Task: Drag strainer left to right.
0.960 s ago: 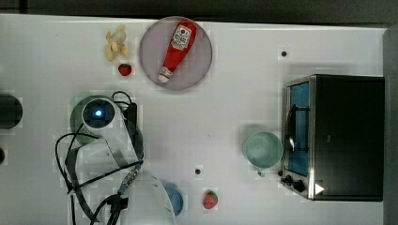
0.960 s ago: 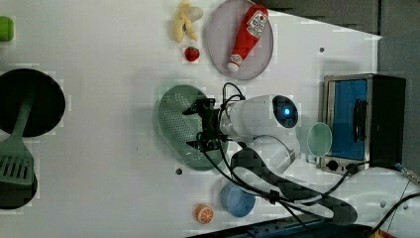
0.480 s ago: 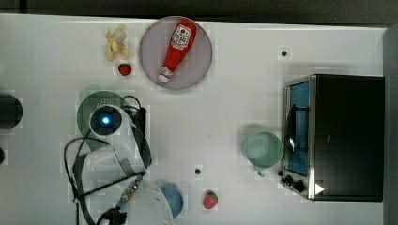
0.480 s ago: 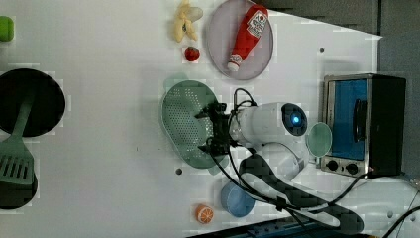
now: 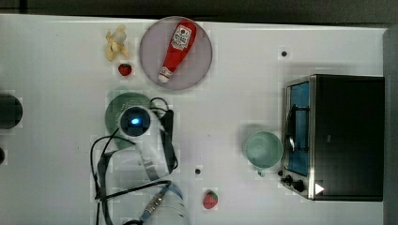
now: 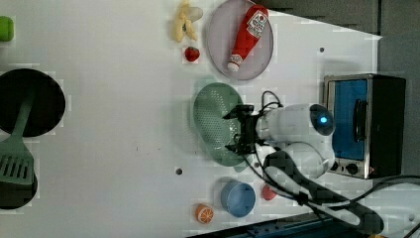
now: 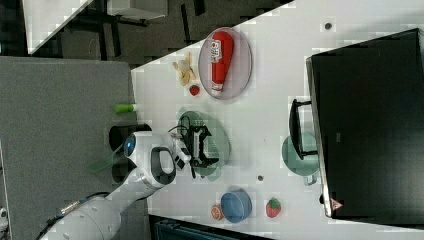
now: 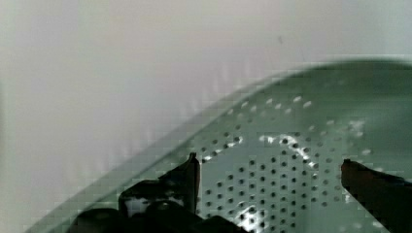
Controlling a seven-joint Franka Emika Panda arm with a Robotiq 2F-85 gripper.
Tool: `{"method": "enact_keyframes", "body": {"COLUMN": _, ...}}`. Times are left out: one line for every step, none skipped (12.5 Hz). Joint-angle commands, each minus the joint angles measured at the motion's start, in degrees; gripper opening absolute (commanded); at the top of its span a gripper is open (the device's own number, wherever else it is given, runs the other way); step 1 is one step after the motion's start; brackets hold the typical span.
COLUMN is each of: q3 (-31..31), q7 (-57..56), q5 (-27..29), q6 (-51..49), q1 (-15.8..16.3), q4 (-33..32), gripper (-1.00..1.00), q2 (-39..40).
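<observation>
Shifting, top view: arm has moved toward the top view's right; strainer [image 5: 115,112] lies left of table [image 5: 244,56] centre.
Left view: gripper [image 6: 239,130] over strainer's near rim.
Wrist view: jaws fully spread, holding nothing.
Meaning: drag seems unfinished.

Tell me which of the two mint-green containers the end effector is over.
The strainer, the oval one full of holes; the open end effector is above it. The round handled cup sits by the oven.

- In the top view, the strainer [image 5: 114,110] is placed below the plate [image 5: 197,65], on which the ketchup bottle [image 5: 176,49] is laid
- The cup [image 5: 263,149] is set just left of the oven [image 5: 335,136]
</observation>
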Motion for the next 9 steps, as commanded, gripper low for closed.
{"method": "enact_keyframes", "body": {"q3": -5.14, "q7": -7.58, "q5": -0.63, "q6": 0.72, "q1": -2.35, "q4": -1.67, "gripper": 1.0, "q2": -1.73}}
{"method": "enact_keyframes", "body": {"q3": -6.54, "q7": -9.84, "q5": -0.63, "q6": 0.75, "q1": -2.74, "q4": -1.8, "gripper": 1.0, "q2": -1.77}}
{"method": "enact_keyframes", "body": {"q3": -7.89, "q7": -12.43, "q5": -0.63, "q6": 0.8, "q1": -3.13, "q4": -1.86, "gripper": 1.0, "q2": -1.76}}
{"method": "enact_keyframes", "body": {"q3": -9.21, "q7": -14.69, "q5": -0.63, "q6": 0.82, "q1": -3.52, "q4": -1.88, "gripper": 1.0, "q2": -1.77}}
{"method": "enact_keyframes", "body": {"q3": -10.48, "q7": -16.47, "q5": -0.63, "q6": 0.86, "q1": -3.84, "q4": -1.87, "gripper": 1.0, "q2": -1.76}}
{"method": "enact_keyframes", "body": {"q3": -11.68, "q7": -17.83, "q5": -0.63, "q6": 0.97, "q1": -4.11, "q4": -1.86, "gripper": 1.0, "q2": -1.77}}
{"method": "enact_keyframes", "body": {"q3": -12.88, "q7": -18.49, "q5": -0.63, "q6": 1.27, "q1": -4.32, "q4": -1.86, "gripper": 1.0, "q2": -1.78}}
{"method": "enact_keyframes", "body": {"q3": -14.07, "q7": -19.0, "q5": -0.63, "q6": 1.73, "q1": -4.42, "q4": -1.88, "gripper": 1.0, "q2": -1.78}}
{"method": "enact_keyframes", "body": {"q3": -15.15, "q7": -19.58, "q5": -0.63, "q6": 2.18, "q1": -4.45, "q4": -1.87, "gripper": 1.0, "q2": -1.78}}
